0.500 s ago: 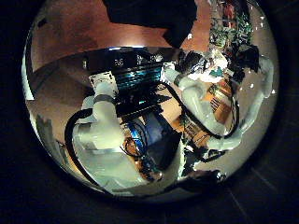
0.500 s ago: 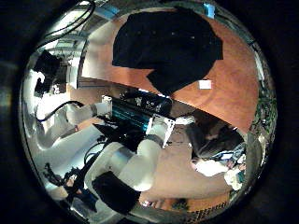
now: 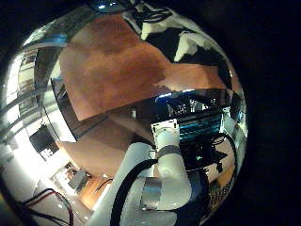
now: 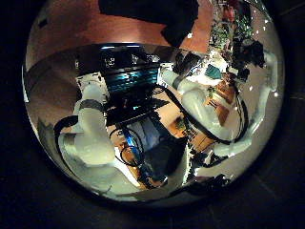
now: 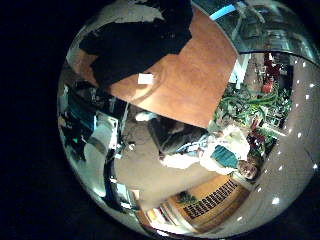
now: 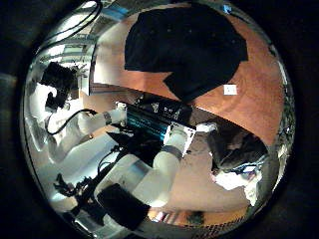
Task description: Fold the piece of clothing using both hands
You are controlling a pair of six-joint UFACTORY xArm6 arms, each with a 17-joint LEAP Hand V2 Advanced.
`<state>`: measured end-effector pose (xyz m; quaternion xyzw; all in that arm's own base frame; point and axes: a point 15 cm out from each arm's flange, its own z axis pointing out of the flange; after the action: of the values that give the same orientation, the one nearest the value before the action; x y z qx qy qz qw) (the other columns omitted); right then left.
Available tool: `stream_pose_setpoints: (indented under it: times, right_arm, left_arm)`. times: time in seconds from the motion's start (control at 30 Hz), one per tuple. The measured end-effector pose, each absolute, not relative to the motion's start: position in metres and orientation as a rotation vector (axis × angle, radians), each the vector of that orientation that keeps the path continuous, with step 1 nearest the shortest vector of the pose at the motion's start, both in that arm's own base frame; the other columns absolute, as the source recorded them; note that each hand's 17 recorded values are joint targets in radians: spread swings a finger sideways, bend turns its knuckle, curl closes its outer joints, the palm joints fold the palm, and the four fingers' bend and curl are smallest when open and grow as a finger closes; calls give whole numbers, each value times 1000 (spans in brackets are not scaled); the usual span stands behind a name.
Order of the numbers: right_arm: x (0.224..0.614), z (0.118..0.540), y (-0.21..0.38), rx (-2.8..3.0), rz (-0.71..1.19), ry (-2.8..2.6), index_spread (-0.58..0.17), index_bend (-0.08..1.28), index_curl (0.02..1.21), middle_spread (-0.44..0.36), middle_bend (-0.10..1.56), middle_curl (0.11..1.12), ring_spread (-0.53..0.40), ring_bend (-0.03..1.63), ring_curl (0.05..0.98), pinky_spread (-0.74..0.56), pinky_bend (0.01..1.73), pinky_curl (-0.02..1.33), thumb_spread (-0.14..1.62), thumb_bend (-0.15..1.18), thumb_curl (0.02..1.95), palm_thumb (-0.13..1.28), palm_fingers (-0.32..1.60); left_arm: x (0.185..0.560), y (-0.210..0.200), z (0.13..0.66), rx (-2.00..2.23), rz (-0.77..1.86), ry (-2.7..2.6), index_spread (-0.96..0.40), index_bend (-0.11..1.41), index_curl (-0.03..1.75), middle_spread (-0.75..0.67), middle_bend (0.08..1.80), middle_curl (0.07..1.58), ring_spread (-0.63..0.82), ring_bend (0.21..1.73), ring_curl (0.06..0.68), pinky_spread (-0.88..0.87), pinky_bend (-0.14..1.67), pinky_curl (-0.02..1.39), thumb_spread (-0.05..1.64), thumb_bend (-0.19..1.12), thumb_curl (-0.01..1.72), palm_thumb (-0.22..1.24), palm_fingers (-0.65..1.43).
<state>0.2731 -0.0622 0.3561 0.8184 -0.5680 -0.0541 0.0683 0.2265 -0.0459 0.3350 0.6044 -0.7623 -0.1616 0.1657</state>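
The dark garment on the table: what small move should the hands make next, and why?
Probably lower both hands toward the garment. It lies spread on the brown table, small and far off in the palm views, with no hand touching it, so they must get close before any grasp.

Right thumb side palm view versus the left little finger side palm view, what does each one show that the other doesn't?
Only the right thumb side palm view shows the whole dark garment spread flat on the table, plus a small white tag lying on the wood beside it. Only the left little finger side palm view shows black and white fingers reaching in over the table. Both show the brown tabletop and a white robot arm beside it.
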Motion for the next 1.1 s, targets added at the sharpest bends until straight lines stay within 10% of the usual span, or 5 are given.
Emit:
stream_pose_setpoints:
  times: [1.1]
  right_arm:
    - [265, 302, -69, 2252, -340, -1908, -331, 157, 295, 23, 216, 363, 95, 572, 228, 389, 677, 177, 1209, -15, 185, -1, 190]
  left_arm:
    - [355, -73, 137, 1530, -551, -2697, 42, 164, 229, 267, 268, 354, 460, 666, 200, 473, 453, 298, 965, -16, 309, 228, 52]
